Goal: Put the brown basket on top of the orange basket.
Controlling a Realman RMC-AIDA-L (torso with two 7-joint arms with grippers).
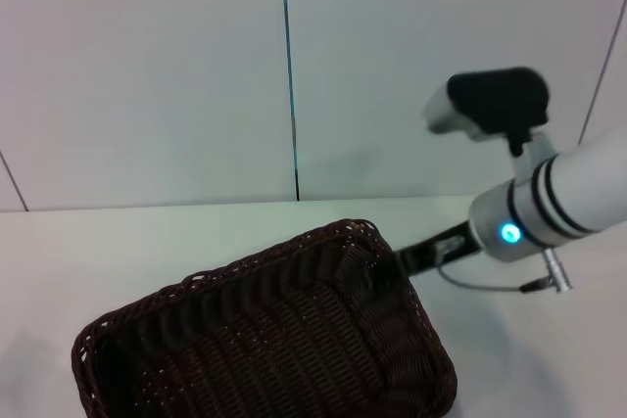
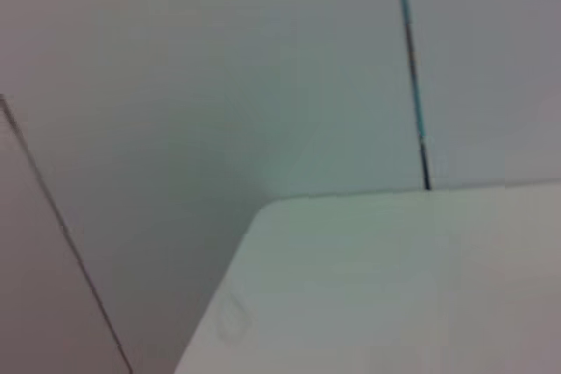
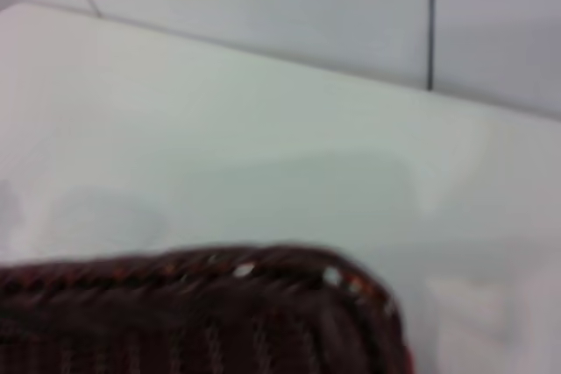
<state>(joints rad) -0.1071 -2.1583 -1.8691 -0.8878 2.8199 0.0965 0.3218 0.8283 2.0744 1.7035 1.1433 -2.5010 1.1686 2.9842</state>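
Note:
The brown basket [image 1: 265, 349] fills the lower middle of the head view, tilted, with its far right corner highest. My right gripper [image 1: 396, 260] reaches in from the right and is at that far right corner. The right wrist view shows the basket's braided rim [image 3: 202, 304] close up, above the white table. The orange basket is not visible in any view. My left gripper is out of view; its wrist camera shows only a table corner and the wall.
The white table [image 1: 118, 252] runs back to a grey panelled wall [image 1: 147, 66] with a dark vertical seam [image 1: 290, 75]. The left wrist view shows a rounded corner of the table [image 2: 263, 216]. A cable [image 1: 490, 286] hangs under my right wrist.

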